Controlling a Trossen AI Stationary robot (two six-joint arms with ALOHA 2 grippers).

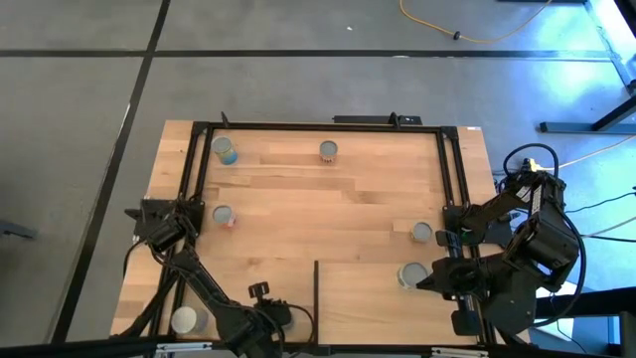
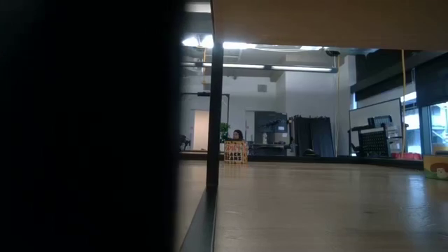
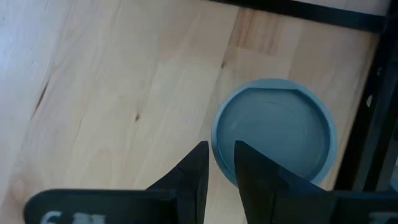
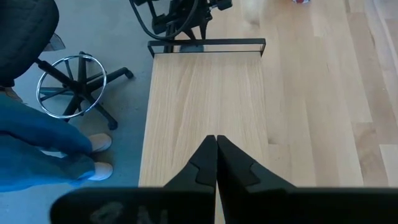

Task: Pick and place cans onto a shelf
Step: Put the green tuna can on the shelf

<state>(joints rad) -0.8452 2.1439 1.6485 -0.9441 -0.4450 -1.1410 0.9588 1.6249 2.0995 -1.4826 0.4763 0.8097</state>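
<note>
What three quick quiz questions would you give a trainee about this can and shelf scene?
1. True or false: the right gripper has its jaws shut.
2. How many cans show in the high view? A three, B seven, C nine.
3. What lies just ahead of the left gripper in its wrist view?
Key: 1 true; 2 B; 3 a grey-topped can.

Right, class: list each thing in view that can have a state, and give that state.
Left end effector: narrowly open, empty, poised above the grey-topped can.
Right end effector: shut, empty, above the shelf.
Grey-topped can: upright on the tabletop, not gripped.
Shelf: mostly bare, carrying one can.
Shelf can: upright, resting on the shelf.
</note>
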